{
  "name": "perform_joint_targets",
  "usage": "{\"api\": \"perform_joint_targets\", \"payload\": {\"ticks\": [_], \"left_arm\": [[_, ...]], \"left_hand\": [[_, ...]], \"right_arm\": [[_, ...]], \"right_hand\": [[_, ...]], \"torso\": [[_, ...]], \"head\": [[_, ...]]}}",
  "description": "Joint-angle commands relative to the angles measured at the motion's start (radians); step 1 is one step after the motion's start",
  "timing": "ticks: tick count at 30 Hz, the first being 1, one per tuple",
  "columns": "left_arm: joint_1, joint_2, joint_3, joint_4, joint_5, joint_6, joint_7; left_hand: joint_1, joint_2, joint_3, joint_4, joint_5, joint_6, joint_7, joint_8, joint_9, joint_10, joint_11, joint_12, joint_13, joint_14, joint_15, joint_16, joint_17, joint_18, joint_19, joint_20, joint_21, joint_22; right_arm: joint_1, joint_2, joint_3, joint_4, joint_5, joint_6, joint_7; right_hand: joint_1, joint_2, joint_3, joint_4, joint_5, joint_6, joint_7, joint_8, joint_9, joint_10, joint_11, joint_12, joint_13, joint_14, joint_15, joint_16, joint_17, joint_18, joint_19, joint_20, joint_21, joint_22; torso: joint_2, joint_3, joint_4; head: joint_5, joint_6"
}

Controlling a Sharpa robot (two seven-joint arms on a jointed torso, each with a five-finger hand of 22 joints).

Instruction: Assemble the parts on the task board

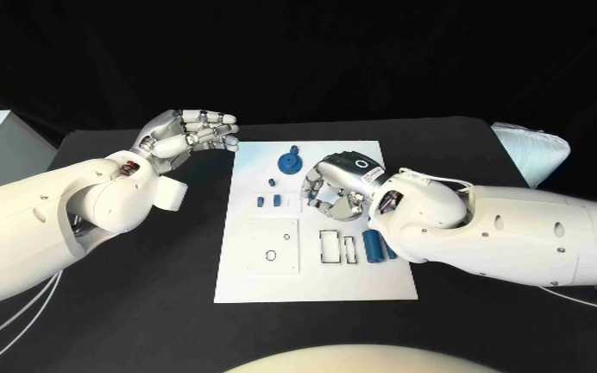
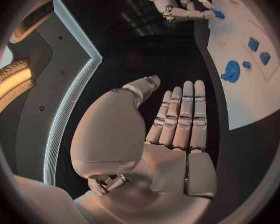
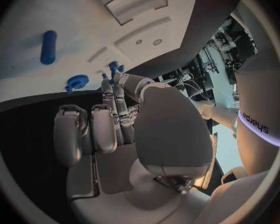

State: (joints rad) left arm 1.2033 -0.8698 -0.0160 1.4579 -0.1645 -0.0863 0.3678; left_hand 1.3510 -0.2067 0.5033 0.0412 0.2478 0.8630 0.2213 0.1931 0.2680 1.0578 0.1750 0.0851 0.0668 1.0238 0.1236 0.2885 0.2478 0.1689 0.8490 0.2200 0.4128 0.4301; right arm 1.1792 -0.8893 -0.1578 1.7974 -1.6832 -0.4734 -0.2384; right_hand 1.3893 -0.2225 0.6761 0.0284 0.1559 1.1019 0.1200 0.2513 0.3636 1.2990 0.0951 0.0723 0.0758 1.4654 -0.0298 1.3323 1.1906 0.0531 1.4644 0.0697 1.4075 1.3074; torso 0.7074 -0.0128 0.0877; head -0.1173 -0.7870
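Nearest on the white board (image 1: 249, 282), beside the right arm, lies a blue cylinder (image 1: 373, 247) with its long axis running from near edge to far edge, just right of two narrow upright slots (image 1: 338, 247). Farther back, over the board's middle right, hovers the right hand (image 1: 334, 185), fingers curled downward, whether around anything cannot be told. Farthest, a blue gear (image 1: 290, 162) lying flat near the far edge, and off the far left corner the left hand (image 1: 189, 135), empty, fingers partly bent and close together.
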Motion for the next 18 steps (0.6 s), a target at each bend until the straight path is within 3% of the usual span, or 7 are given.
{"api": "perform_joint_targets", "payload": {"ticks": [1, 4, 7, 10, 11, 13, 18], "left_arm": [[0.000, 0.005, 0.000, 0.006, 0.013, -0.023, 0.015], [0.000, 0.009, 0.000, 0.007, 0.014, -0.026, 0.015], [-0.001, 0.013, -0.001, 0.008, 0.014, -0.027, 0.016], [-0.001, 0.015, -0.001, 0.009, 0.014, -0.026, 0.016], [-0.001, 0.016, -0.001, 0.009, 0.014, -0.026, 0.016], [-0.001, 0.018, -0.002, 0.009, 0.014, -0.026, 0.016], [-0.002, 0.021, -0.002, 0.009, 0.014, -0.025, 0.016]], "left_hand": [[0.001, 0.004, -0.007, 0.001, 0.000, -0.007, 0.010, 0.002, -0.001, -0.007, -0.001, 0.006, 0.002, -0.010, 0.001, -0.006, 0.001, 0.010, 0.007, 0.002, -0.007, -0.002], [0.001, 0.004, -0.007, 0.001, 0.000, -0.007, 0.010, 0.002, -0.001, -0.007, -0.001, 0.006, 0.002, -0.010, 0.001, -0.006, 0.001, 0.010, 0.007, 0.002, -0.007, -0.002], [0.001, 0.004, -0.007, 0.001, 0.000, -0.007, 0.010, 0.002, -0.001, -0.007, -0.001, 0.006, 0.002, -0.010, 0.001, -0.006, 0.001, 0.010, 0.007, 0.002, -0.007, -0.002], [0.002, 0.005, -0.007, 0.001, 0.000, -0.007, 0.010, 0.003, -0.001, -0.007, -0.001, 0.007, 0.002, -0.011, 0.001, -0.007, 0.001, 0.010, 0.008, 0.003, -0.009, -0.004], [0.002, 0.005, -0.007, 0.001, 0.000, -0.007, 0.010, 0.003, -0.001, -0.007, -0.001, 0.007, 0.002, -0.011, 0.001, -0.007, 0.001, 0.010, 0.008, 0.003, -0.009, -0.004], [0.002, 0.005, -0.007, 0.001, 0.000, -0.007, 0.010, 0.003, -0.001, -0.007, -0.001, 0.007, 0.002, -0.011, 0.001, -0.007, 0.001, 0.010, 0.008, 0.003, -0.009, -0.004], [0.002, 0.005, -0.007, 0.001, 0.000, -0.007, 0.010, 0.003, -0.001, -0.007, -0.001, 0.007, 0.002, -0.011, 0.001, -0.007, 0.001, 0.010, 0.008, 0.003, -0.009, -0.004]], "right_arm": [[-0.013, 0.019, -0.001, 0.003, -0.067, 0.035, 0.000], [-0.025, 0.042, -0.003, 0.001, -0.083, 0.042, -0.009], [-0.036, 0.065, -0.005, -0.008, -0.097, 0.049, -0.020], [-0.047, 0.078, -0.006, -0.014, -0.102, 0.045, -0.028], [-0.051, 0.081, -0.006, -0.015, -0.104, 0.044, -0.032], [-0.059, 0.089, -0.006, -0.018, -0.110, 0.039, -0.040], [-0.071, 0.105, -0.006, -0.028, -0.118, 0.030, -0.047]], "right_hand": [[0.007, 0.017, 0.049, -0.045, 0.006, 0.006, 0.002, 0.007, 0.002, 0.057, -0.049, 0.002, 0.034, 0.042, -0.005, 0.003, -0.003, -0.011, 0.040, -0.005, 0.001, 0.096], [0.007, 0.017, 0.049, -0.045, 0.006, 0.006, 0.002, 0.007, 0.002, 0.057, -0.049, 0.002, 0.034, 0.042, -0.005, 0.003, -0.003, -0.011, 0.040, -0.005, 0.001, 0.096], [0.007, 0.017, 0.049, -0.045, 0.006, 0.006, 0.002, 0.007, 0.002, 0.057, -0.049, 0.002, 0.034, 0.042, -0.005, 0.003, -0.002, -0.010, 0.039, -0.005, -0.001, 0.094], [0.007, 0.017, 0.049, -0.045, 0.006, 0.006, 0.002, 0.007, 0.002, 0.057, -0.049, 0.002, 0.034, 0.042, -0.005, 0.003, -0.002, -0.010, 0.039, -0.005, -0.001, 0.094], [0.007, 0.017, 0.049, -0.045, 0.006, 0.006, 0.002, 0.007, 0.002, 0.057, -0.049, 0.002, 0.034, 0.042, -0.005, 0.003, -0.002, -0.010, 0.039, -0.005, -0.001, 0.094], [0.006, 0.017, 0.049, -0.045, 0.006, 0.006, 0.002, 0.007, 0.002, 0.057, -0.049, 0.002, 0.034, 0.041, -0.005, 0.002, -0.004, -0.010, 0.039, -0.005, -0.001, 0.094], [0.006, 0.017, 0.049, -0.045, 0.006, 0.006, 0.002, 0.007, 0.002, 0.057, -0.049, 0.002, 0.034, 0.042, -0.005, 0.002, -0.004, -0.010, 0.039, -0.005, -0.002, 0.093]], "torso": [[0.002, 0.0011, -0.0005], [0.003, 0.0023, -0.0005], [0.001, 0.0009, -0.0005], [0.001, 0.0016, -0.0008], [0.001, 0.0018, -0.0002], [0.002, 0.0020, 0.0008], [0.002, 0.0038, -0.0016]], "head": [[0.009, 0.002], [0.019, 0.001], [0.025, -0.006], [0.023, -0.006], [0.013, -0.009], [0.008, -0.011], [0.015, -0.013]]}}
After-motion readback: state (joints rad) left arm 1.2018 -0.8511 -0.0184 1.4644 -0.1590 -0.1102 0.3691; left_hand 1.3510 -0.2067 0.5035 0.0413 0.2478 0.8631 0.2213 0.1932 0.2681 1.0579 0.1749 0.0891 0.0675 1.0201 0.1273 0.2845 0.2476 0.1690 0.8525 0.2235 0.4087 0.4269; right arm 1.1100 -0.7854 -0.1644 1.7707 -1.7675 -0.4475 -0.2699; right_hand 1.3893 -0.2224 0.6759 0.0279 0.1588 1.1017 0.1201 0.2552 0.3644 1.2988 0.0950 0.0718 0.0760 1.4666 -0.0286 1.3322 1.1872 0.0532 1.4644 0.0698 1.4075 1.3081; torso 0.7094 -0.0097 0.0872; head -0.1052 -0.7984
